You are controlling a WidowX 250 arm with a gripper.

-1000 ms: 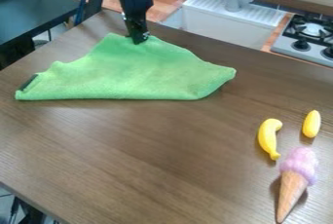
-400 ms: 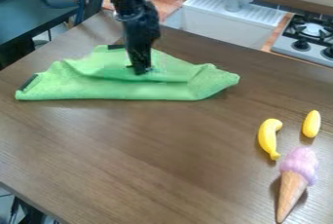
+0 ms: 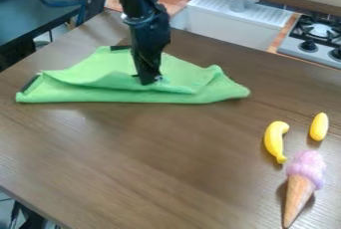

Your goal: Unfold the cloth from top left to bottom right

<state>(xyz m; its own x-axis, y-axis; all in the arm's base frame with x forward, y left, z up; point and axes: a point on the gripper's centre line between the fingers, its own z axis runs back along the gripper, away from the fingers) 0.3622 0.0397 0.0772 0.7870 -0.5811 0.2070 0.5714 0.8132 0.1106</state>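
At the near right of the table (image 3: pixel 166 168), the toy ice cream (image 3: pixel 303 179), banana (image 3: pixel 274 141) and small yellow piece (image 3: pixel 319 127) lie well apart from the cloth, which should leave the unfolding room. The green cloth (image 3: pixel 86 93) lies on the left, its long near edge almost straight, still doubled over by my reading. Over its middle, the gripper (image 3: pixel 148 80) appears closed on a pinch of the upper layer, likely so that layer alone can be drawn near and right while the far part lies flat. The sink (image 3: pixel 230 21) sits beyond.
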